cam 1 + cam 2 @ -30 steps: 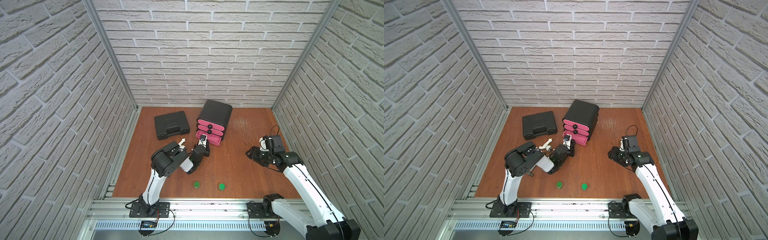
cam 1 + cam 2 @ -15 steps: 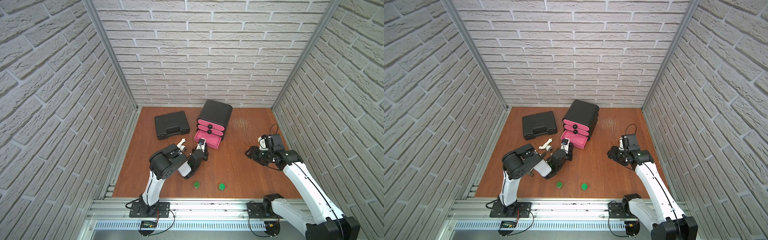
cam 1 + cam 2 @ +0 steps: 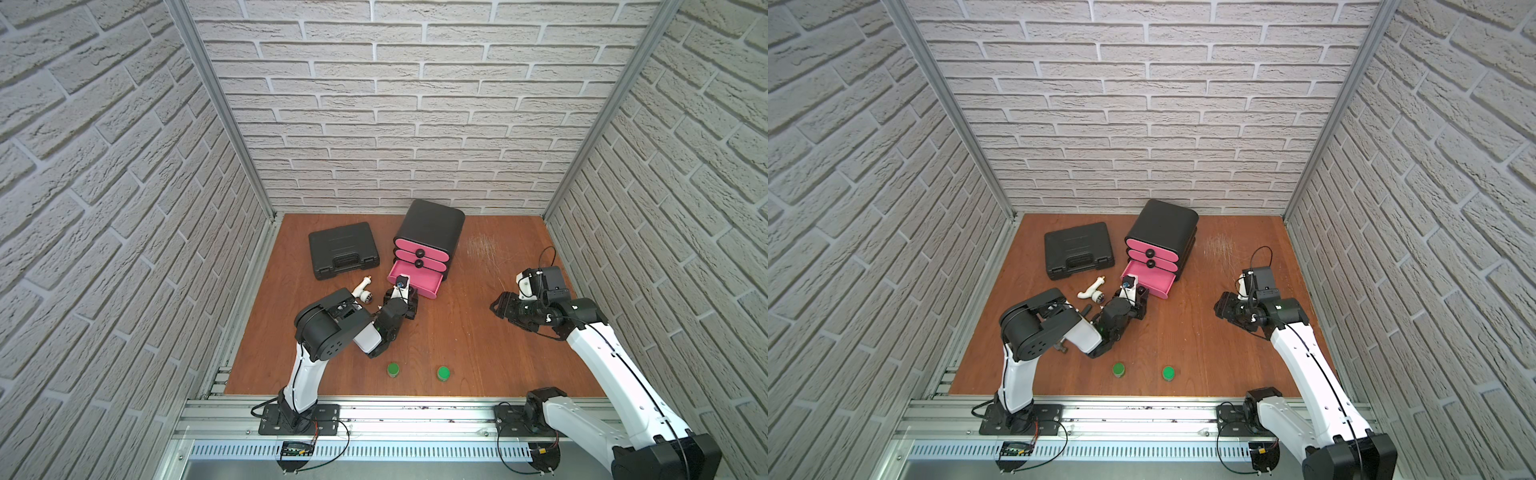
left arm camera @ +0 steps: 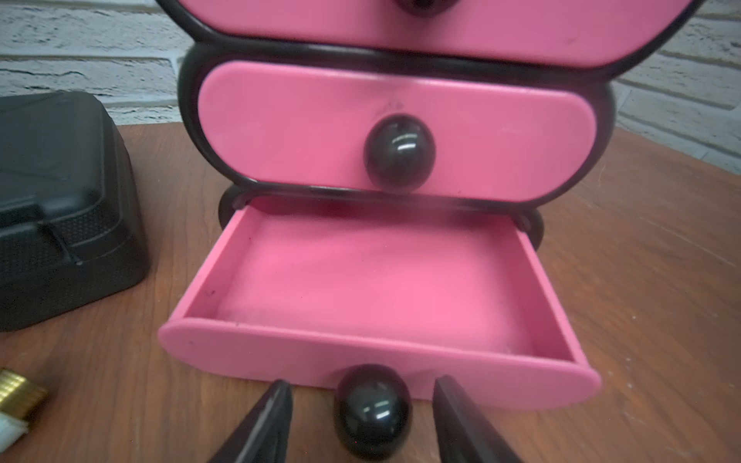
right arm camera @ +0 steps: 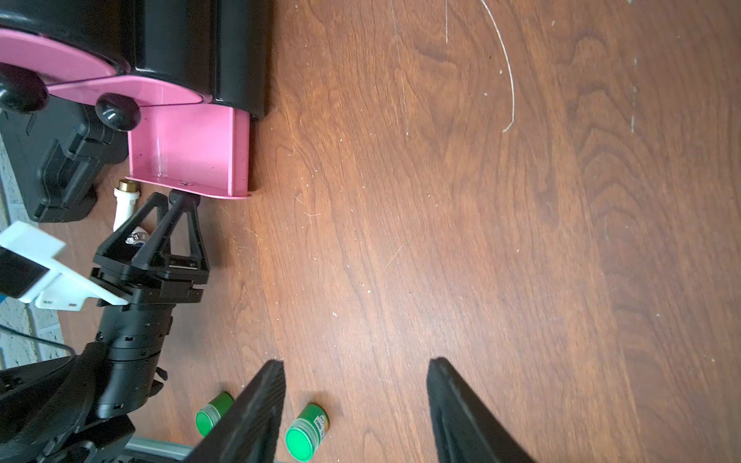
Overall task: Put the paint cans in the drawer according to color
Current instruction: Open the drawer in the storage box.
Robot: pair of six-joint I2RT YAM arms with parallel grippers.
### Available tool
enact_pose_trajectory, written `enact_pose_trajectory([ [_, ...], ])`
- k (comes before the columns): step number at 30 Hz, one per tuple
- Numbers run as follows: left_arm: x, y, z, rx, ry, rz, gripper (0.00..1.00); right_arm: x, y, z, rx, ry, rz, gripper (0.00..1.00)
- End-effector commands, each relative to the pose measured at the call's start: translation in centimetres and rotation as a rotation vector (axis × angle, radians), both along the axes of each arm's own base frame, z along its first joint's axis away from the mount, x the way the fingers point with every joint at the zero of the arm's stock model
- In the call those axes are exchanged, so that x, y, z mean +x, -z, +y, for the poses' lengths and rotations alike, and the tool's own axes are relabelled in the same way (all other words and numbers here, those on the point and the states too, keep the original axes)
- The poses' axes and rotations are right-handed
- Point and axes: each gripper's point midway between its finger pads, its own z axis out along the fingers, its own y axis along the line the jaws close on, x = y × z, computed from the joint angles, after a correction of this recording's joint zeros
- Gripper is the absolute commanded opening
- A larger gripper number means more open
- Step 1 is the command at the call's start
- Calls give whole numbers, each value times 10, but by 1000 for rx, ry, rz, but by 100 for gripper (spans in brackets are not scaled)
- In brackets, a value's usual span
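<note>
Taking the back wall as 12 o'clock and the table's middle as the dial's centre, the left can and right can stand at 6, closest to the front edge. Both are upright with green lids and stand apart from each other. In the right wrist view the left can is half hidden behind a finger, and the print on the right can's label is too small to read. The right gripper hangs high at 3, jaws wide apart with only bare wood between them. The left gripper sits at the centre, pointing to 12. Its jaws are parted on either side of the knob with a gap at each side, gripping nothing. The frame edge cuts off the knob's underside. In both top views its fingers are mostly lost under its own wrist. Just past it at 12 the bottom drawer is pulled out. A white fitting lies at 10, one end tucked behind the left arm. The black case lies shut at 11. The unit stands farthest at 12, its two upper drawers shut, so what they contain cannot be seen.
</note>
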Motion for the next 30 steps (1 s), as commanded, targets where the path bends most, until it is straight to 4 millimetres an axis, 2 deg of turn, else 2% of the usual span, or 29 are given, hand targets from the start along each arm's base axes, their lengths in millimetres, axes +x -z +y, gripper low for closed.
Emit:
enact_pose_trajectory([
  [1, -8, -24, -1, -7, 16, -56, 65, -5, -6, 3, -35, -36, -16, 62],
  [9, -44, -45, 9, 34, 26, -57, 68, -31, 1, 22, -91, -181, 53, 65],
  [14, -58, -67, 22, 89, 1, -27, 67, -47, 12, 50, -121, -304, 110, 65],
  [20, -69, -80, 64, 115, -145, 37, 67, -65, 28, 93, -161, -459, 133, 64],
  [26, -75, -76, 109, -54, -300, 144, 66, -81, 46, 140, -228, -631, 147, 64],
  [30, -76, -72, 128, -95, -350, 189, 66, -92, 62, 153, -281, -693, 193, 62],
])
